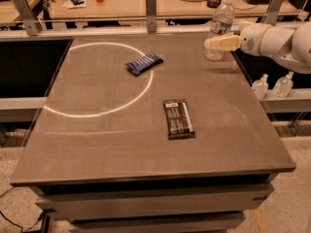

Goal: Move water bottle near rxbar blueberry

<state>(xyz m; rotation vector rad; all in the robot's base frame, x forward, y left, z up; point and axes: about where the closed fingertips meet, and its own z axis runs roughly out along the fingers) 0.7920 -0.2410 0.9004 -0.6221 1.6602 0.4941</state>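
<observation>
The water bottle, clear with a white cap and a label band, stands upright near the table's far right corner. My gripper reaches in from the right on a white arm and overlaps the bottle's lower half, at or around it. The rxbar blueberry, a small dark blue crinkled wrapper, lies at the far middle of the table, on the arc of a white light ring, well left of the bottle.
A larger flat black wrapper with white text lies mid-table. Two small white bottles stand on a side shelf at right. The grey table ends at a rail with metal posts along the back.
</observation>
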